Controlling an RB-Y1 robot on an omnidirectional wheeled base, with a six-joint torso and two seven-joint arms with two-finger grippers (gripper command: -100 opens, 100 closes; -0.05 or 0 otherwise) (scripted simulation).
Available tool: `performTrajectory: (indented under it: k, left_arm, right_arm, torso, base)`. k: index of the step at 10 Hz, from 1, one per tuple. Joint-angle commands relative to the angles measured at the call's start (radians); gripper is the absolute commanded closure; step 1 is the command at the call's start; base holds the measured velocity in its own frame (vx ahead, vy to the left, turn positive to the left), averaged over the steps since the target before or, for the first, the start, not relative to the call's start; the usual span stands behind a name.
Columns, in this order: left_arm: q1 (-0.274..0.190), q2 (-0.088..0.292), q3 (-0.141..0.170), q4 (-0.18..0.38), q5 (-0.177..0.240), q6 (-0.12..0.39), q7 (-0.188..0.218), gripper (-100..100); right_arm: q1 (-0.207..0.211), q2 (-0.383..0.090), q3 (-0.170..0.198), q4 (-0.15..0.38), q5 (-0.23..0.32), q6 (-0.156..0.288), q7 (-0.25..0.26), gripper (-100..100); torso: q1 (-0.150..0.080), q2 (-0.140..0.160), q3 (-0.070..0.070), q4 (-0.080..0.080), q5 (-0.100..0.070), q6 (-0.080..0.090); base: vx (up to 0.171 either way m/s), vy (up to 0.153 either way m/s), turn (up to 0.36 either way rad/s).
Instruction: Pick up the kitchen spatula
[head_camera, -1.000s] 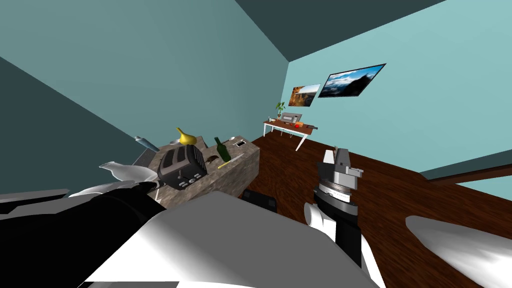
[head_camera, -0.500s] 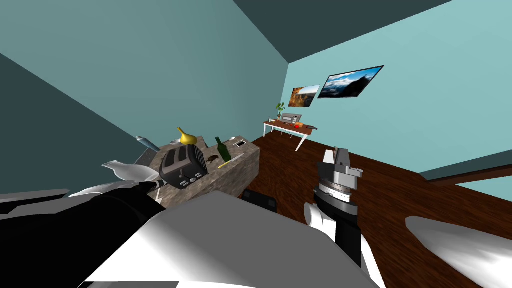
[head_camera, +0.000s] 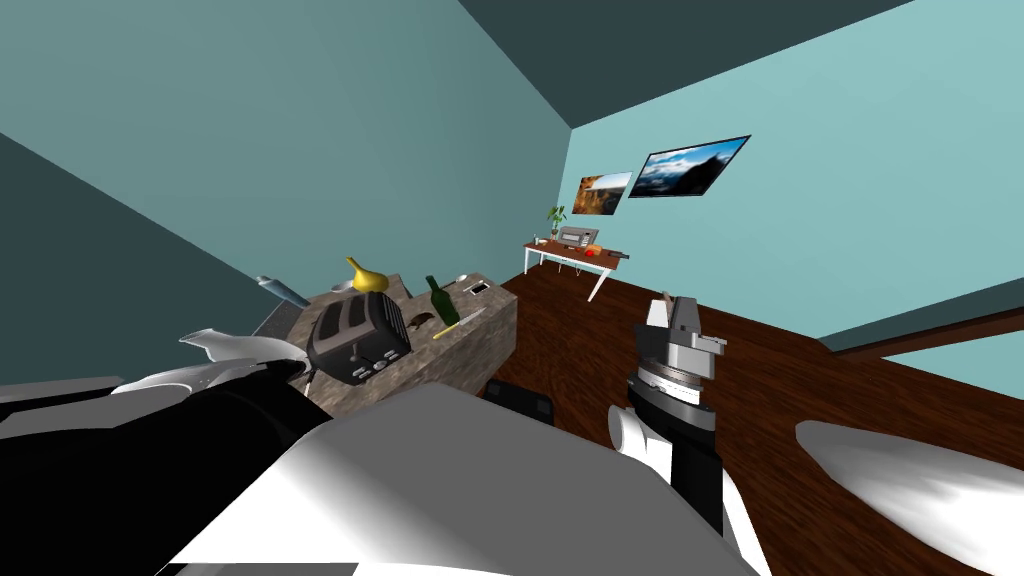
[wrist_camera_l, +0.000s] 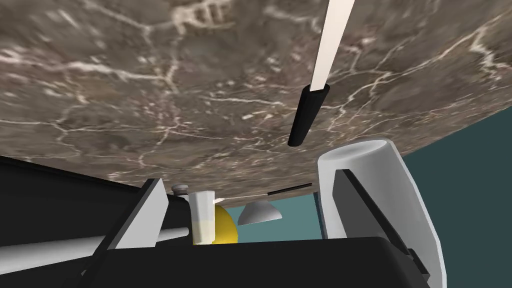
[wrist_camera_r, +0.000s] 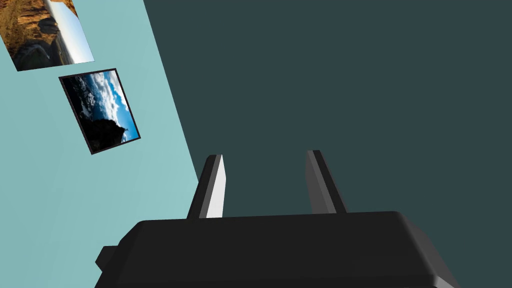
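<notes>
The spatula (wrist_camera_l: 311, 107) lies on the brown marbled counter (wrist_camera_l: 150, 90), a long white blade running into a black handle. My left gripper (wrist_camera_l: 250, 195) hovers close over the counter, open, with nothing between its fingers. The handle's end points toward the gap, nearer the dark grey right finger (wrist_camera_l: 372, 200) than the left one (wrist_camera_l: 147, 207), and touches neither. In the head view my left arm reaches to the counter (head_camera: 470, 340) beside the black toaster (head_camera: 358, 338). My right gripper (head_camera: 680, 312) is raised over the floor, away from the counter; its fingers (wrist_camera_r: 215, 185) stand apart and hold nothing.
On the counter stand a yellow gourd (head_camera: 366, 276), a green bottle (head_camera: 443, 299) and a yellow-handled knife (head_camera: 458, 323). Past my left fingers show a small white cup (wrist_camera_l: 202, 220) and a grey dome (wrist_camera_l: 259, 214). A desk (head_camera: 575, 255) stands far off across the wooden floor.
The whole head view has shifted a little, so counter and wall pictures sit further left. That is my own move. Neither arm shows a clear change.
</notes>
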Motion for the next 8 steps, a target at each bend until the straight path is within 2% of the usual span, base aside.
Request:
performTrajectory:
  k: [1, 5, 6, 8]
  left_arm:
    - [0.017, -0.003, 0.025, 0.016, -0.041, -0.036, 0.037, -100]
    - [0.065, -0.01, 0.093, 0.06, -0.162, -0.138, 0.147, -100]
    - [0.065, -0.01, 0.093, 0.06, -0.171, -0.138, 0.149, -100]
    - [0.093, -0.017, 0.13, 0.085, -0.239, -0.197, 0.211, -100]
  right_arm:
    - [0.0, 0.0, 0.0, 0.0, 0.0, 0.0, 0.0, 0]
    - [0.0, 0.0, 0.0, 0.0, 0.0, 0.0, 0.0, 0]
    - [0.0, 0.0, 0.0, 0.0, 0.0, 0.0, 0.0, 0]
    - [0.0, 0.0, 0.0, 0.0, 0.0, 0.0, 0.0, 0]
  torso:
    - [0.0, 0.0, 0.0, 0.0, 0.0, 0.0]
    - [0.0, 0.0, 0.0, 0.0, -0.001, 0.001]
    - [0.0, -0.001, 0.0, 0.0, -0.001, 0.002]
    - [-0.001, -0.002, -0.001, 0.0, -0.001, 0.003]
  base:
    - [0.016, 0.001, -0.084]
    - [0.014, 0.009, -0.092]
    - [0.011, 0.015, -0.039]
    - [0.009, 0.012, -0.091]
